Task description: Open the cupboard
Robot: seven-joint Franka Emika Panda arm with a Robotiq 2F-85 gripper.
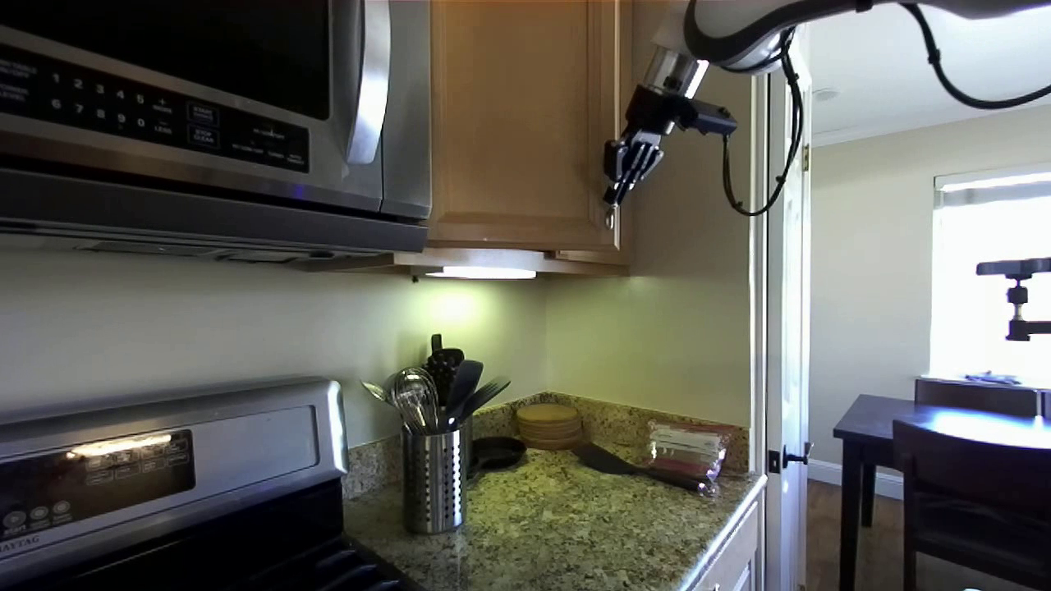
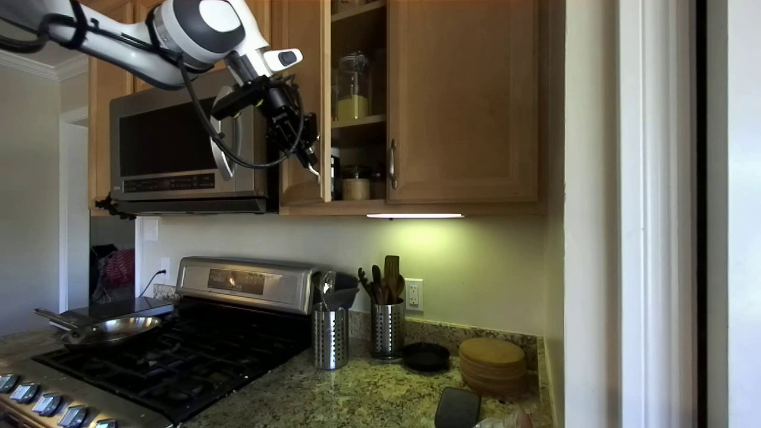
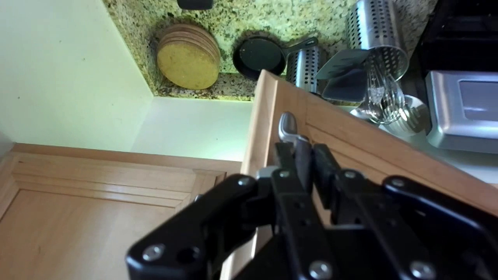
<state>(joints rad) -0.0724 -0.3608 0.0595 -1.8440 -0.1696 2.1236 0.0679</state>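
Speckled stone makes up the tabletop, and a bright light shines on it from under the cupboard. That cupboard hangs high on the wall, just beside the silver microwave. Next to the microwave, its open door is swung out part way, and its other door is closed. My gripper is near the low corner of the open door. My two black fingers are pinched on the silver handle, one on each side. Through the gap you can see a shelf with a tall glass jar on it, and yellow stuff sits in the bottom of the jar. A shorter jar stands lower down. Below, a metal cup with holes and another metal cup hold kitchen tools. Near them sit a little black pan and a stack of round tan boards. Next to the tabletop is the stove.
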